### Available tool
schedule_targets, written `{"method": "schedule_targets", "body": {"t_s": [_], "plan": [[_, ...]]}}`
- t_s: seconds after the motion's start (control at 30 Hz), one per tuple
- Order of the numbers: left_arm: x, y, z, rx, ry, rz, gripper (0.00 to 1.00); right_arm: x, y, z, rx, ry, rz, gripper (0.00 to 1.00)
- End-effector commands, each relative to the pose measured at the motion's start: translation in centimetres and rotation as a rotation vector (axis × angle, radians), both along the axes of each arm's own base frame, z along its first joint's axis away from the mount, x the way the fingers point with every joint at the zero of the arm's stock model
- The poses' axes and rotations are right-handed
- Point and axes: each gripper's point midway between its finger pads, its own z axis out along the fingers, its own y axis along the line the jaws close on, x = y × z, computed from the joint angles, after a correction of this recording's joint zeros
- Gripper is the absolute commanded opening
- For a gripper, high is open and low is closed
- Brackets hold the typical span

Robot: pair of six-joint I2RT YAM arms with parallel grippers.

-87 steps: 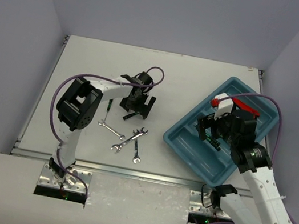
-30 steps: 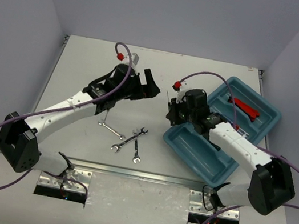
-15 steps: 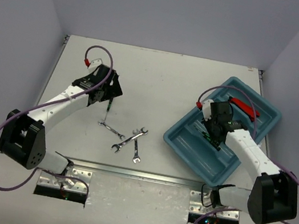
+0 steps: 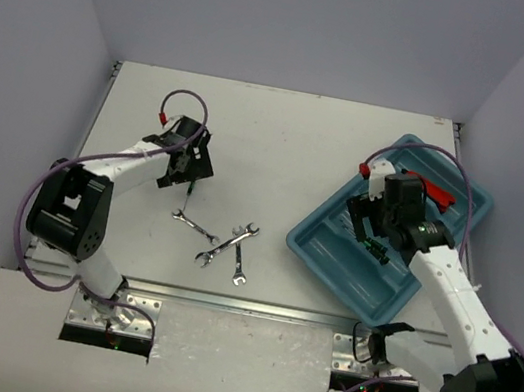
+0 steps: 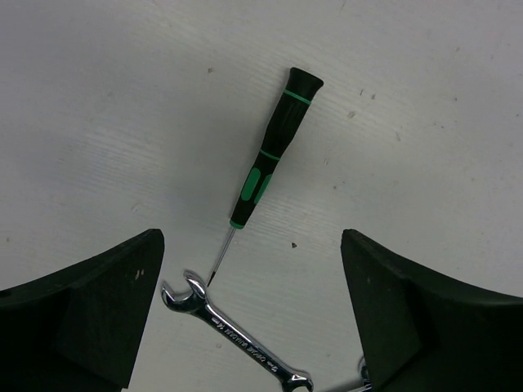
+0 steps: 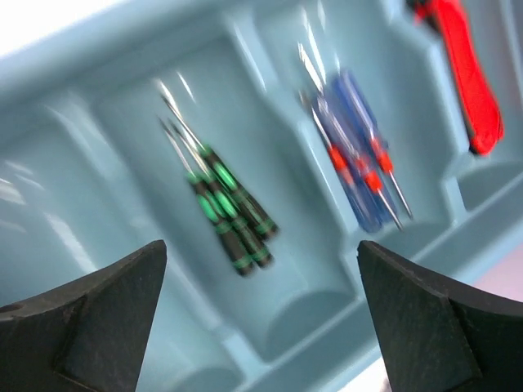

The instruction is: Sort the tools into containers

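A black and green screwdriver [image 5: 274, 151] lies on the white table, its tip beside a silver wrench [image 5: 233, 335]. My left gripper [image 5: 252, 273] hangs open and empty above them; in the top view it [image 4: 189, 169] is at the left centre. Three silver wrenches [image 4: 195, 226] [image 4: 226, 244] [image 4: 240, 265] lie near the front. My right gripper [image 6: 261, 269] is open and empty over the teal tray [image 6: 106, 122]. The tray holds black and green screwdrivers [image 6: 225, 208], blue screwdrivers [image 6: 355, 155] and a red-handled tool [image 6: 462, 73] in separate compartments.
The teal tray [image 4: 328, 253] lies at an angle at the right of the table, with my right gripper [image 4: 370, 225] above its middle. Grey walls close in the table on three sides. A metal rail runs along the near edge.
A second ago both grippers were close together near the table's middle. The left one has moved back left over the screwdriver and wrenches. The right one has moved back over the tray.
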Motion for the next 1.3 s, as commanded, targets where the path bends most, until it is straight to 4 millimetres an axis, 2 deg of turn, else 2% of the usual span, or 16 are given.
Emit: {"method": "schedule_targets", "body": {"t_s": [0.0,0.1,0.3,0.4,0.57,0.63,0.77,0.87,0.9,0.93,1.0,1.07,1.1,1.13,1.27], "plan": [[3.7,-0.8,-0.1,-0.026,-0.032,-0.069,0.81,0.6,4.6,6.3,0.302,-0.188,0.073,0.99],[4.0,-0.4,-2.2,-0.006,0.028,-0.071,0.66,-0.3,7.1,8.1,0.479,-0.262,0.129,0.99],[4.4,0.5,-5.4,0.041,0.104,-0.052,0.60,-2.5,11.8,10.5,0.742,-0.233,0.289,0.99],[5.0,0.3,-6.5,0.038,0.124,-0.057,0.44,-4.2,14.7,11.4,0.894,-0.145,0.412,0.99],[6.6,-0.3,-6.9,0.020,0.113,-0.076,0.04,-6.5,18.1,11.0,1.142,0.021,0.505,0.99],[7.3,-0.8,-6.3,-0.004,0.092,-0.082,0.00,-6.9,18.9,10.4,1.183,0.032,0.525,0.99],[7.6,-2.3,-3.4,-0.097,-0.010,-0.085,0.00,-7.2,20.8,8.4,1.175,0.042,0.515,0.99],[6.9,-5.4,0.7,-0.248,-0.154,-0.142,0.00,-7.4,22.7,7.5,1.156,0.061,0.534,0.99],[6.1,-7.0,2.8,-0.307,-0.222,-0.182,0.00,-7.5,23.5,7.4,1.166,0.067,0.549,0.99],[5.6,-8.3,5.9,-0.360,-0.303,-0.218,0.00,-7.5,24.3,7.5,1.179,0.073,0.562,0.99],[2.8,-12.7,10.3,-0.466,-0.446,-0.355,0.00,-6.7,25.3,7.3,1.177,0.065,0.549,0.99],[0.2,-15.9,11.7,-0.571,-0.488,-0.448,0.00,-5.7,26.3,6.7,1.152,0.072,0.523,0.99],[-1.0,-17.2,13.0,-0.633,-0.519,-0.479,0.00,-5.0,26.8,6.2,1.131,0.075,0.498,0.99],[-2.1,-18.0,14.4,-0.696,-0.546,-0.498,0.00,-4.3,27.1,5.8,1.110,0.075,0.470,0.99],[-5.5,-20.0,16.4,-0.837,-0.587,-0.540,0.00,-2.5,28.1,5.7,1.106,0.076,0.411,0.97]]}}
